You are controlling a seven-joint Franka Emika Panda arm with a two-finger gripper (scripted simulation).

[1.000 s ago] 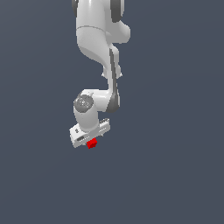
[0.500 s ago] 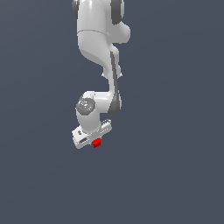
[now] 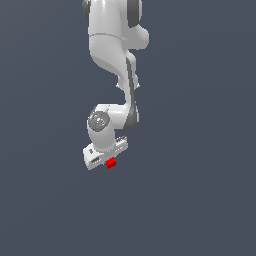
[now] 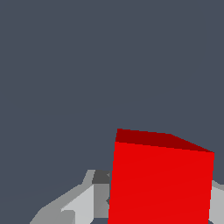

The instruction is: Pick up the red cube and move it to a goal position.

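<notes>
Against a flat, dark slate-grey backdrop in the exterior view, the white arm (image 3: 117, 60) hangs down from the top edge of the picture. No seam, edge or shadow marks where a tabletop ends or a wall starts; the grey is uniform all round. The arm's wrist bends toward the exterior view's left, ending in the white gripper (image 3: 109, 161), tilted. The red cube (image 3: 111, 163) sits at the gripper's lower edge, touching it, small against the white body. Whether the cube rests on a surface or is lifted cannot be told here.

Wrist view: same plain grey fills most of the picture, without texture or horizon. The cube (image 4: 161, 179) looms large and close, its bright front face lit, its top face darker. Grey finger (image 4: 83, 202) shows on one side of the cube, and a sliver of a second finger (image 4: 216, 201) on the other. The jaws are clenched on the cube, one finger on each side.
</notes>
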